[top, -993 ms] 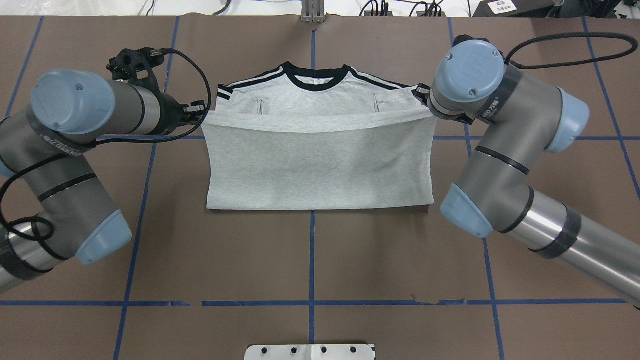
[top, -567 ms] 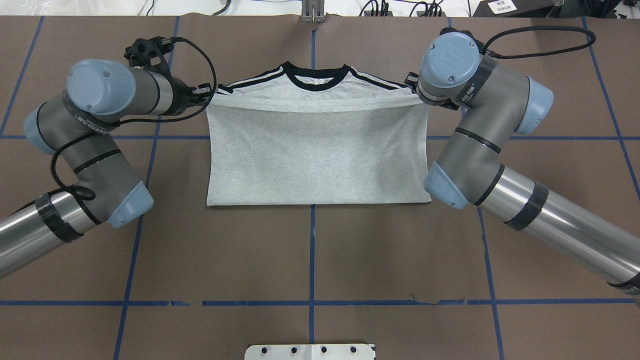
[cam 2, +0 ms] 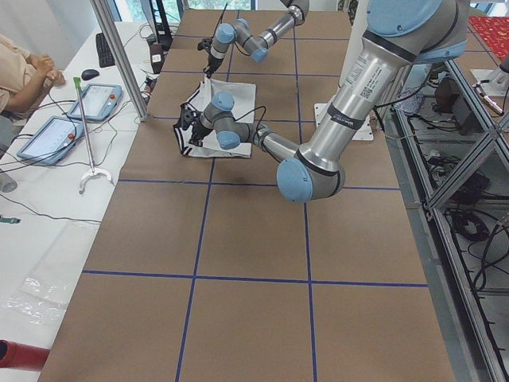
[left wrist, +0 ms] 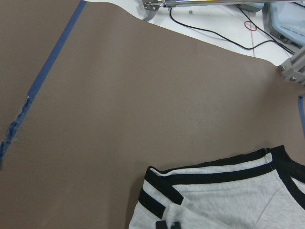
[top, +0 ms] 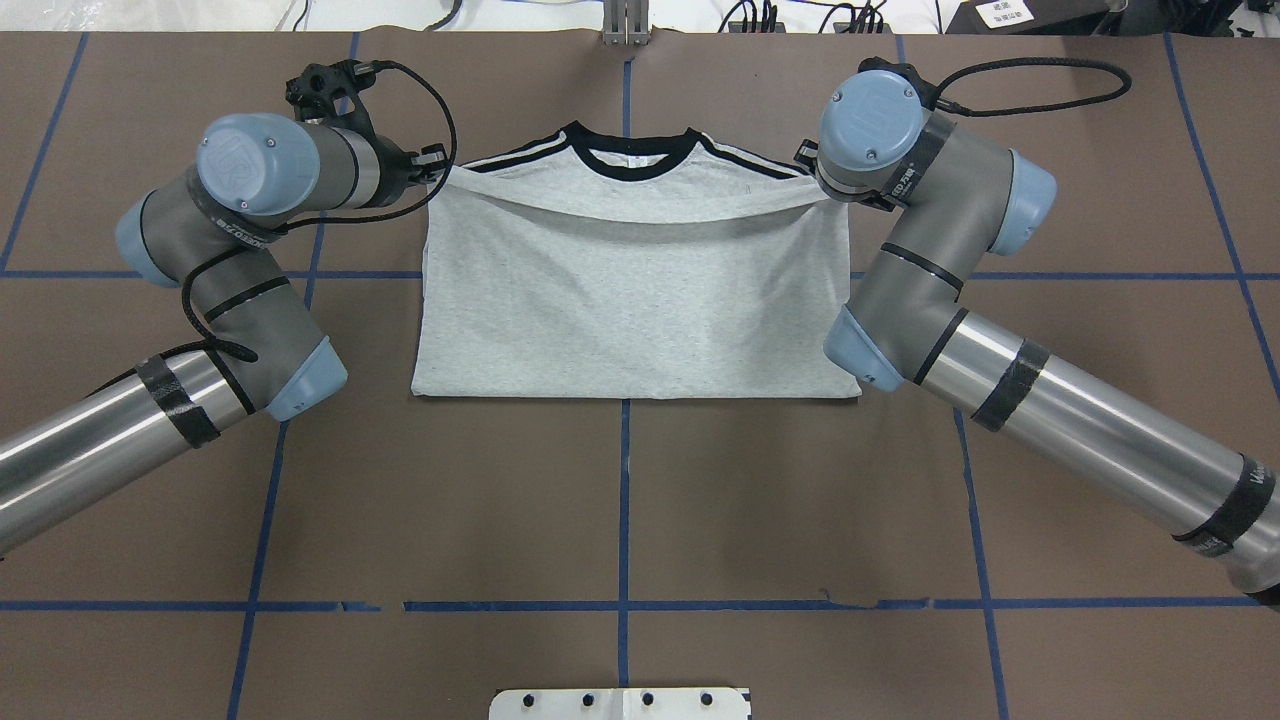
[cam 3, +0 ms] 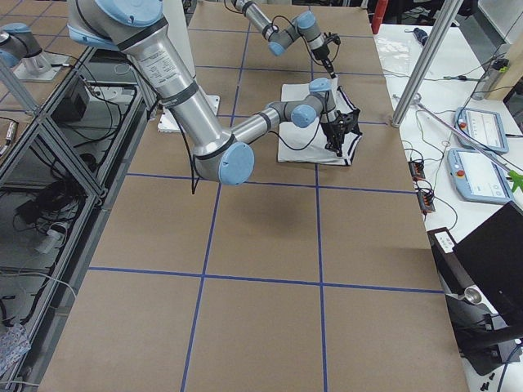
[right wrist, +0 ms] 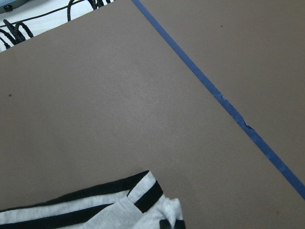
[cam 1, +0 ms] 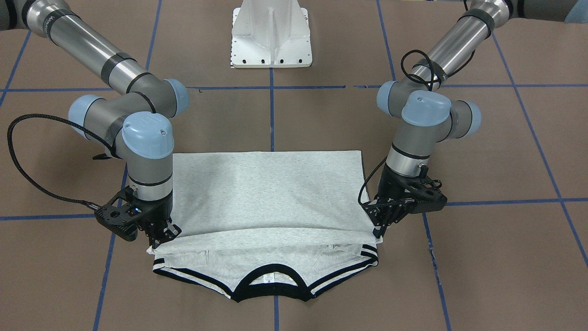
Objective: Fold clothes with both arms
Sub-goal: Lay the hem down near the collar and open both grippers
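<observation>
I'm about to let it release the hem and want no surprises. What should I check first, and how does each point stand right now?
1. Left gripper pinching its T-shirt corner: ok.
2. Right gripper pinching its corner: ok.
3. Carried hem level side to side: ok, slight sag mid-span.
4. Hem lying flat on the cloth: not ok, raised at both corners.
5. Near fold edge straight: ok.
6. Sleeves tucked flat underneath: cannot tell, mostly covered.
</observation>
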Available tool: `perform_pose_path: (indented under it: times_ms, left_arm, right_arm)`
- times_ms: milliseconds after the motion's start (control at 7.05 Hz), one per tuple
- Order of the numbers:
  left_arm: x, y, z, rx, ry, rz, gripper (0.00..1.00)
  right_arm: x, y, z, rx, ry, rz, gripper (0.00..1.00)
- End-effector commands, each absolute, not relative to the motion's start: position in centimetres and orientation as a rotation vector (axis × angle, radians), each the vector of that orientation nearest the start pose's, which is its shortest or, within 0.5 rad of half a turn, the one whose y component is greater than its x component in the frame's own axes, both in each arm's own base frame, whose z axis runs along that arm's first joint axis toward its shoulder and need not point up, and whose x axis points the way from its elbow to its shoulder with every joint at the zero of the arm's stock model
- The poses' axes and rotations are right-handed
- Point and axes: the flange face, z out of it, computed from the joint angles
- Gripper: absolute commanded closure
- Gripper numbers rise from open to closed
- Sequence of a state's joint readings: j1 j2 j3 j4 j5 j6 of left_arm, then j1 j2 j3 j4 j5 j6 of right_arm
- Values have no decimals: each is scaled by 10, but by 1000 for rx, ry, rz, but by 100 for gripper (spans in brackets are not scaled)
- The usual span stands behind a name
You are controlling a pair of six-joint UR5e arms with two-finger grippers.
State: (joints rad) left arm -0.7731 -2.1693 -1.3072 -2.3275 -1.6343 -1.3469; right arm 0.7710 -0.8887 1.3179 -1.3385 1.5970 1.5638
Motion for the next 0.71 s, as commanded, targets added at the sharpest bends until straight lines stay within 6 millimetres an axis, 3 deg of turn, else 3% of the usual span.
perform_pose_path:
  times_ms: [0, 567]
  left_arm:
    - [445, -613, 345, 486, 997, -462, 100]
    - [436, -615, 347, 505, 1020, -466, 100]
  right_arm:
    - [-454, -631, 347, 239, -644, 730, 100]
    - [-453, -636, 337, 245, -655, 733, 100]
